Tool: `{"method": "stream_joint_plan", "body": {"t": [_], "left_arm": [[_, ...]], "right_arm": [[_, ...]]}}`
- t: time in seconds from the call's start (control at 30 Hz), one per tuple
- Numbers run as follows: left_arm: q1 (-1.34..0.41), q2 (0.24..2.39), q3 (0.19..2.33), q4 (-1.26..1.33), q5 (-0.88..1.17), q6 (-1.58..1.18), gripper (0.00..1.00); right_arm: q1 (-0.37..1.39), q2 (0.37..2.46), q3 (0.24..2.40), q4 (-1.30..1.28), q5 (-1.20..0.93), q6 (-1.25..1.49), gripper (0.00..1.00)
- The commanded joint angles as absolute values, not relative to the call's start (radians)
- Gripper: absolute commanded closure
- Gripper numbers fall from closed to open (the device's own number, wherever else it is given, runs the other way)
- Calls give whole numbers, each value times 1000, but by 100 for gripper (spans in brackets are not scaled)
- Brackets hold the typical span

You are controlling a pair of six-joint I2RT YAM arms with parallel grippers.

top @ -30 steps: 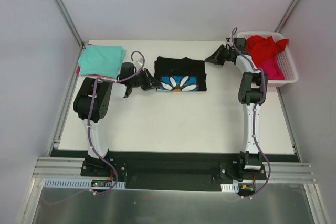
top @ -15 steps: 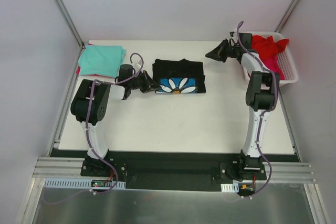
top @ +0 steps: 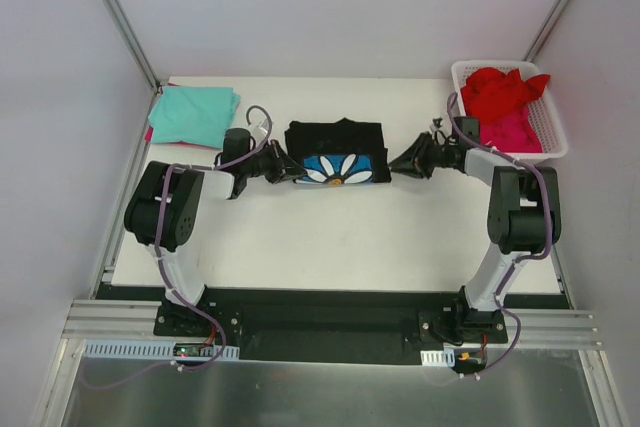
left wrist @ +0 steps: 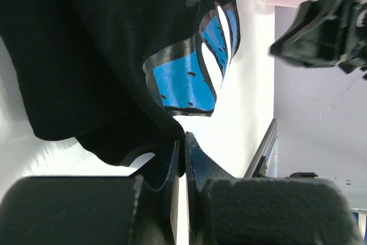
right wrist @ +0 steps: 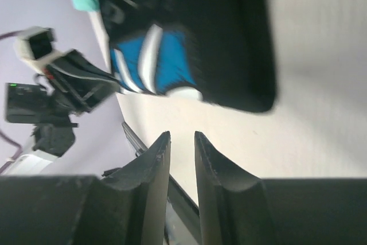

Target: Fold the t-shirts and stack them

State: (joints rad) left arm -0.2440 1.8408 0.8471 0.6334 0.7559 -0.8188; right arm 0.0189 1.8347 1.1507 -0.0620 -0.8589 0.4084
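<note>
Bright, even light, soft shadows — right wrist view smeared; black t-shirt [right wrist: 229,38] blurred.

Two white-and-black arms on one black base plate [top: 320,325]

The left arm [top: 175,272] and right arm [top: 490,267] share a build: slim white links just above the base plate, bulky rounded black joint housings farther from it, and a thin greyish-purple cable looping along each. The left gripper [top: 298,175] and right gripper [top: 392,164], at the ends farthest from the plate, are matt black with tapered fingers [right wrist: 152,164].

Wht basket [top: 548,155], far-R tbl [top: 330,237] corner
</note>
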Motion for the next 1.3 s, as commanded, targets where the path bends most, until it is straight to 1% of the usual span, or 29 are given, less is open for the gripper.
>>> {"method": "stream_joint_plan", "body": {"t": [0.0,0.1,0.13,0.2,0.23,0.27,0.33,0.4,0.43,0.47,0.6,0.63,0.67,0.73,0.77,0.8,0.83,0.97,1.1,1.27], "left_arm": [[-265,1761,804,695,798,-807,100],[-275,1737,761,712,787,-810,100],[-278,1735,752,716,781,-811,96],[-279,1730,732,729,782,-821,84],[-281,1729,726,732,782,-821,75],[-282,1729,721,732,785,-824,62],[-284,1720,718,732,785,-827,47],[-288,1712,719,730,801,-824,19],[-290,1713,727,726,819,-825,12],[-290,1721,756,726,877,-833,1],[-293,1720,837,688,943,-835,1],[-291,1707,859,646,931,-812,1],[-293,1697,912,532,916,-752,1],[-291,1689,977,424,871,-698,1],[-291,1695,1061,370,861,-640,1],[-291,1712,1106,251,850,-611,1],[-290,1720,1149,204,807,-583,1],[-290,1778,1378,-30,753,-457,1],[-287,1825,1433,-101,798,-448,1],[-287,1812,1355,-101,788,-443,1]], "right_arm": [[34,1757,1068,-64,-844,350,73],[41,1743,1068,-106,-842,325,73],[44,1729,1072,-130,-835,318,73],[46,1721,1083,-146,-833,307,73],[48,1718,1095,-164,-830,302,73],[48,1715,1103,-176,-824,296,73],[52,1712,1115,-198,-821,288,73],[54,1712,1140,-210,-818,287,73],[54,1712,1149,-225,-815,282,73],[57,1715,1173,-238,-808,279,73],[72,1723,1212,-255,-799,282,74],[77,1724,1218,-252,-799,284,77],[83,1726,1221,-249,-795,285,79],[98,1732,1226,-224,-792,302,84],[101,1738,1230,-222,-792,305,86],[113,1749,1238,-221,-790,310,88],[118,1756,1246,-200,-795,314,92],[141,1790,1278,-181,-807,339,92],[143,1812,1311,-181,-814,351,92],[144,1832,1341,-192,-828,350,92]]}}
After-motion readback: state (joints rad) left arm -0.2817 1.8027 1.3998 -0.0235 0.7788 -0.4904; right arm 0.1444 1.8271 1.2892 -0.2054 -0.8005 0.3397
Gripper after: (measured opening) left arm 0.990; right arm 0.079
